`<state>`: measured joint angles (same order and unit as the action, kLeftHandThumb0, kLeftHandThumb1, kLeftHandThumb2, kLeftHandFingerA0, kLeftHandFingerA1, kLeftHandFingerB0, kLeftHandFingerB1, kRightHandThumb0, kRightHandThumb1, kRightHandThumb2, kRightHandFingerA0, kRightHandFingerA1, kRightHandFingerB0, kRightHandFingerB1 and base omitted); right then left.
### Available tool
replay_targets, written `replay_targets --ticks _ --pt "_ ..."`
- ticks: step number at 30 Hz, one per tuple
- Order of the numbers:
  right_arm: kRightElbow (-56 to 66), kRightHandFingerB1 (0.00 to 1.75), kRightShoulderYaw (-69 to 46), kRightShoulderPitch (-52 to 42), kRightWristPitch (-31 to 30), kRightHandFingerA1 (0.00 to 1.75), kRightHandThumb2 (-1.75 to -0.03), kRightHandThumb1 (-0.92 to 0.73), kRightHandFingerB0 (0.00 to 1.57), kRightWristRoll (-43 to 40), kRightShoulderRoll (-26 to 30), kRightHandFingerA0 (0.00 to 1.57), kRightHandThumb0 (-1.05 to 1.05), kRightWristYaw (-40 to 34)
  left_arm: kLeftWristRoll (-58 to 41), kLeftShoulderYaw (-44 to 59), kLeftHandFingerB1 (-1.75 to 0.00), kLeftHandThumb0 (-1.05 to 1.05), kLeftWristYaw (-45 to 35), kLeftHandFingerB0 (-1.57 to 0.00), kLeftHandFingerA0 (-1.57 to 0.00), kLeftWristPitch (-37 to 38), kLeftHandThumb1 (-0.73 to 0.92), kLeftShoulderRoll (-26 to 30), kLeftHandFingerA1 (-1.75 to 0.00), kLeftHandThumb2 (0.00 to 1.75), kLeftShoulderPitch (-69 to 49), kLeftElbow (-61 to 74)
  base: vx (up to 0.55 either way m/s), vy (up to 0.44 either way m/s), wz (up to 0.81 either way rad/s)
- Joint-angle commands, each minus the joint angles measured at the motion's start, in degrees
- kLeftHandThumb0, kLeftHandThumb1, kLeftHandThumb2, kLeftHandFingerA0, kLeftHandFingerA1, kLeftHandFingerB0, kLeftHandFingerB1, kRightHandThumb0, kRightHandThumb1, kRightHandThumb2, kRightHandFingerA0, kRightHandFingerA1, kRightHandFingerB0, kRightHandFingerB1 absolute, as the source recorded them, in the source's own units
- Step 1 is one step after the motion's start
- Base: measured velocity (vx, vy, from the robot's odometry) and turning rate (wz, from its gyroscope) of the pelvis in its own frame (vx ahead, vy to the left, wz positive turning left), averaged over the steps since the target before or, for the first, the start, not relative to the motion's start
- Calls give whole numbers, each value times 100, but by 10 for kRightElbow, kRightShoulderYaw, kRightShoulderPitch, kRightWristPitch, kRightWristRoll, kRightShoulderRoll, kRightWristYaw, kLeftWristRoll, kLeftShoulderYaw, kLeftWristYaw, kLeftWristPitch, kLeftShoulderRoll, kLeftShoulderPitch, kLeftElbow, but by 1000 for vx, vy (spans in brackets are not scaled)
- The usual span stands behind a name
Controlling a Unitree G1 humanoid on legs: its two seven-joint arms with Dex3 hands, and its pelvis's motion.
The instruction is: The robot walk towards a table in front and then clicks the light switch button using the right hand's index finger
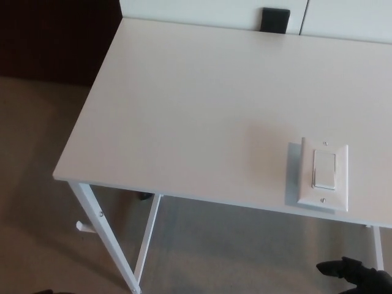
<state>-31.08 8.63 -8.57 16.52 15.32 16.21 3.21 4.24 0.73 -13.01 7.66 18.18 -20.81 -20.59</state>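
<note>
The light switch [324,176] sits flat near the table's [184,116] front right edge. Only a bit of the right hand [355,275] shows below it, can't tell if it's open or closed. I'd lift it straight up over the edge and press the rocker dead centre.

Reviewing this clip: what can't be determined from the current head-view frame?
- Right hand: cut off by the bottom-right picture edge in the head view; open or shut cannot be told.
- Left hand: only a sliver in view at the bottom-left edge.
- Light switch: cannot tell from this angle whether the rocker is on or off.
- Black object behind the table: unidentifiable.
- Table's right side: cut off by the right edge.
</note>
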Motion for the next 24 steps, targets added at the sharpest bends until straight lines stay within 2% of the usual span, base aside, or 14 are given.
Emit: replay_targets --ticks 1,16,24 --pt "-1 43 -3 0 -5 56 -60 -70 41 0 7 62 -33 1 -1 5 -38 -29 -1 -57 -65 5 47 5 -43 54 -1 2 0 0 0" --pt "8 42 2 -3 -14 54 -60 -71 40 6 10 58 -32 7 5 2 -38 -29 0 -56 -64 10 47 9 -43 54 0 0 -46 -35 3" --pt "11 42 5 -1 -18 54 -61 -71 40 7 12 62 -33 12 8 1 -38 -29 6 -57 -65 5 47 9 -43 54 1 3 -79 -283 13"
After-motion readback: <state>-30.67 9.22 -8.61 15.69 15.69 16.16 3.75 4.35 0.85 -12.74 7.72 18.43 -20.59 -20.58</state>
